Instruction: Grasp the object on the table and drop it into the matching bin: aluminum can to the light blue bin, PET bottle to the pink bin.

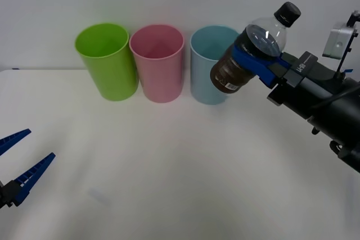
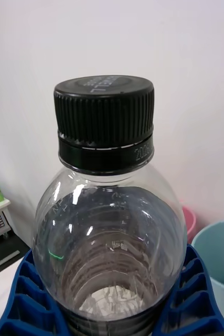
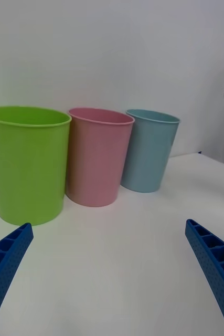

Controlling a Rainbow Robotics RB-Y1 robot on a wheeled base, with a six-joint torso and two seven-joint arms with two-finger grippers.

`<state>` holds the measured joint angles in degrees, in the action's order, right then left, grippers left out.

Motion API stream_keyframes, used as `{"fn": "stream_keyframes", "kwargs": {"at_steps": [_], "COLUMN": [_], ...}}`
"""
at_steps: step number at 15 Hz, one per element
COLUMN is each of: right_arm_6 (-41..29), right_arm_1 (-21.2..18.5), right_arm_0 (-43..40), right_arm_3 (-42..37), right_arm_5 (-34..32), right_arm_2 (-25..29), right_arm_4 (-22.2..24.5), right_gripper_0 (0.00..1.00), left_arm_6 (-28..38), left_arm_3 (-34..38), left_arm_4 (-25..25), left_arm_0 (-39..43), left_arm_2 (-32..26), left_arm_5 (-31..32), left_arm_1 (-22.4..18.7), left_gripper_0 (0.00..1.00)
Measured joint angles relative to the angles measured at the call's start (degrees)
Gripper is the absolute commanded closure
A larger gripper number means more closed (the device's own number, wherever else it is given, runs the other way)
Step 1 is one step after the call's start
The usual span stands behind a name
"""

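Observation:
My right gripper (image 1: 256,54) is shut on the PET bottle (image 1: 253,54), a clear bottle with a black cap and dark label band, and holds it tilted in the air to the right of the light blue bin (image 1: 209,66), overlapping its right rim. Up close in the right wrist view, the bottle (image 2: 109,226) sits between the blue fingers (image 2: 195,299). The pink bin (image 1: 157,63) stands in the middle of the row on the table (image 1: 169,167). The left gripper (image 1: 14,164) is held open in the air at the front left of the table.
A lime green bin (image 1: 108,60) stands left of the pink one. The left wrist view shows the three bins, green (image 3: 25,163), pink (image 3: 97,155) and light blue (image 3: 148,149), in a row near the back wall.

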<state>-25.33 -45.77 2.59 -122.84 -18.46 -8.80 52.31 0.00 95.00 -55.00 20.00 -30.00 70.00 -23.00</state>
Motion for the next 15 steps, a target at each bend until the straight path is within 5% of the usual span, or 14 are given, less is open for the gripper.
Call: {"fn": "stream_keyframes", "kwargs": {"at_steps": [6, 15], "right_arm_6": [-1.7, -2.2], "right_arm_1": [2.1, 24.2], "right_arm_0": [15.5, 37.9], "right_arm_3": [11.3, 41.4], "right_arm_5": [0.1, 0.0], "right_arm_2": [-6.7, -11.0], "right_arm_4": [0.2, 16.0], "right_gripper_0": [1.0, 1.0], "left_arm_6": [0.0, 0.0], "left_arm_3": [0.0, 0.0], "left_arm_4": [0.0, 0.0], "left_arm_0": [0.0, 0.0], "left_arm_2": [0.0, 0.0], "left_arm_5": [0.0, 0.0], "left_arm_1": [0.0, 0.0], "left_gripper_0": [0.0, 0.0]}}
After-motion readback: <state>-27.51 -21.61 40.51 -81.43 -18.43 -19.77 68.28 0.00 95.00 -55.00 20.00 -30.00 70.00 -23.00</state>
